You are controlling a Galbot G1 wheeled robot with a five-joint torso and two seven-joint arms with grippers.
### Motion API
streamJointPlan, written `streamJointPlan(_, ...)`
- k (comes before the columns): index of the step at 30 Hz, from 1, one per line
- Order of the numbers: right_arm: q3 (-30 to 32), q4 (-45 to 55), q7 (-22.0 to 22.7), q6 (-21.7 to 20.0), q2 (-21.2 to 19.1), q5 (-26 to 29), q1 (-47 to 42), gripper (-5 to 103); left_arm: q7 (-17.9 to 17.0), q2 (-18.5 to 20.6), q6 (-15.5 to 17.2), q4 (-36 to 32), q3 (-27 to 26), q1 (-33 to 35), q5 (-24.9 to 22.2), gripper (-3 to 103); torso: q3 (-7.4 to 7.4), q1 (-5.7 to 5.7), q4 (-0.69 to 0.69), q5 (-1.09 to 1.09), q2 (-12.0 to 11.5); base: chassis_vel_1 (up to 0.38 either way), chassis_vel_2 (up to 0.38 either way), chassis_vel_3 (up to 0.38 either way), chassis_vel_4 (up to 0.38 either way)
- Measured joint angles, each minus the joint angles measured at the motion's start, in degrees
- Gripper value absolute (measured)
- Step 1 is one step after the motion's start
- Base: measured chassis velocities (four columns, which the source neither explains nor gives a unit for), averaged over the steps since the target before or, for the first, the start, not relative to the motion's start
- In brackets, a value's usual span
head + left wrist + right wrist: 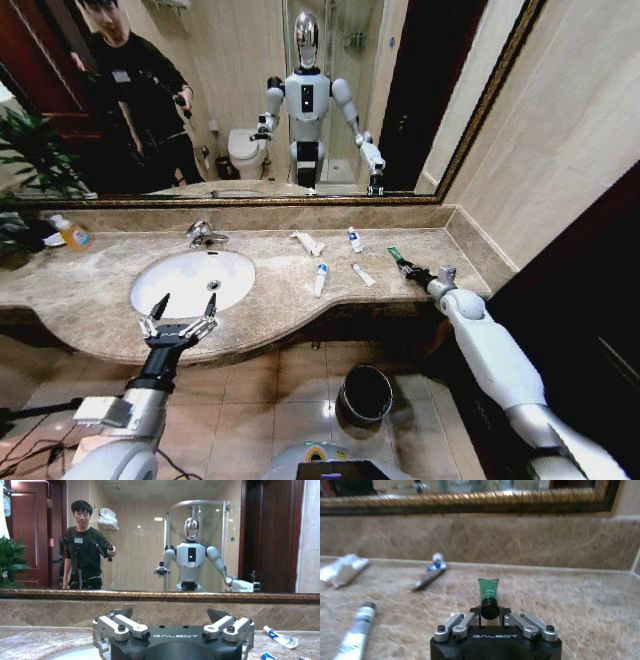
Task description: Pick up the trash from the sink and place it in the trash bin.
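Beige marble countertop (260,285): right gripper (409,268) pinches the green tube (396,254) at the counter's three o'clock end; left gripper (180,322), fingers spread, hovers at the sink's (190,281) six o'clock; trash bin (365,392) stands on the floor below.

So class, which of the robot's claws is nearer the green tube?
The right claw: it is shut on the green tube on the countertop. The left claw hangs open at the basin's front edge, far away.
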Motion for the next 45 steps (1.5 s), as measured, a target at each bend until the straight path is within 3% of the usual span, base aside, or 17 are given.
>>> streamJointPlan(14, 5.51, 26.02, 4.89, -1.94, -2.64, 3.82, -14.97, 20, 0.00, 0.00, 0.00, 0.01, 0.00, 0.00, 0.00, 100, 0.00, 0.00, 0.01, 0.00, 0.00, 0.000, 0.000, 0.000, 0.000)
streamJointPlan(18, 10.41, 34.98, 5.51, -4.05, -3.23, 5.25, -23.66, 20, 0.00, 0.00, 0.00, 0.00, 0.00, 0.00, 0.00, 100, 0.00, 0.00, 0.00, 0.01, 0.00, 0.000, 0.000, 0.000, 0.000)
streamJointPlan(20, 14.79, 40.20, 4.78, -4.81, -1.89, 5.26, -31.41, 20, 0.00, 0.00, 0.00, 0.00, 0.00, 0.00, 0.00, 100, -0.01, -0.01, 0.00, -0.01, 0.00, 0.000, 0.000, 0.000, 0.000)
streamJointPlan(24, 18.47, 44.44, 2.49, -4.82, 0.20, 4.87, -38.46, 20, 0.00, 0.00, 0.00, 0.01, 0.00, 0.00, 0.00, 100, -0.01, -0.01, -0.01, 0.00, 0.00, 0.000, 0.000, 0.000, 0.000)
streamJointPlan(25, 20.68, 46.29, -0.92, -3.44, 1.58, 4.46, -43.08, 20, 0.00, 0.00, 0.00, 0.00, 0.00, 0.00, 0.00, 100, -0.01, -0.01, 0.00, -0.02, 0.01, 0.000, 0.000, 0.000, 0.000)
streamJointPlan(26, 21.73, 46.80, -3.90, -2.09, 2.39, 3.89, -45.95, 20, 0.00, 0.00, 0.00, 0.00, 0.00, 0.00, 0.00, 100, -0.02, -0.01, 0.00, -0.03, 0.01, 0.000, 0.000, 0.000, 0.000)
streamJointPlan(27, 21.73, 46.80, -3.90, -2.09, 2.39, 3.89, -45.95, 20, 0.00, 0.00, 0.00, 0.00, 0.00, 0.00, 0.00, 100, -0.02, -0.01, 0.00, -0.03, 0.01, 0.000, 0.000, 0.000, 0.000)
streamJointPlan(29, 22.97, 46.56, -10.74, 2.16, 4.37, 1.62, -51.01, 20, 0.00, 0.00, 0.00, 0.00, 0.00, 0.00, 0.00, 100, -0.01, -0.01, -0.01, -0.03, 0.01, 0.000, 0.000, 0.000, 0.000)
streamJointPlan(30, 22.97, 46.56, -10.74, 2.16, 4.37, 1.62, -51.01, 20, 0.00, 0.00, 0.00, 0.00, 0.00, 0.00, 0.00, 100, -0.01, -0.01, -0.01, -0.03, 0.01, 0.000, 0.000, 0.000, 0.000)
streamJointPlan(31, 23.32, 45.37, -16.16, 5.03, 6.65, -0.34, -53.95, 20, 0.00, 0.00, 0.00, 0.00, 0.00, 0.00, 0.00, 100, -0.01, -0.01, -0.02, -0.01, 0.01, 0.000, 0.000, 0.000, 0.000)
streamJointPlan(32, 22.85, 44.23, -18.59, 6.13, 8.58, -1.44, -55.52, 20, 0.00, 0.00, 0.00, 0.00, 0.00, 0.00, 0.00, 100, -0.01, -0.01, -0.02, -0.01, 0.01, 0.000, 0.000, 0.000, 0.000)
streamJointPlan(35, 21.25, 42.43, -19.12, 7.31, 10.58, -3.54, -56.42, 20, 0.00, 0.00, 0.00, 0.00, 0.00, 0.00, 0.00, 100, -0.01, -0.01, -0.02, 0.02, 0.01, 0.000, 0.000, 0.000, 0.000)
streamJointPlan(39, 18.35, 34.78, -19.56, 10.49, 13.42, -10.76, -54.04, 20, 0.00, 0.00, 0.00, 0.00, 0.00, 0.00, 0.00, 100, -0.01, -0.01, 0.00, 0.00, 0.00, 0.000, 0.000, 0.000, 0.000)
streamJointPlan(45, 17.34, 25.59, -18.37, 13.93, 15.18, -15.45, -50.63, 20, 0.00, 0.00, 0.00, 0.00, 0.00, 0.00, 0.00, 100, 0.00, 0.00, 0.01, 0.00, 0.00, 0.000, 0.000, 0.000, 0.000)
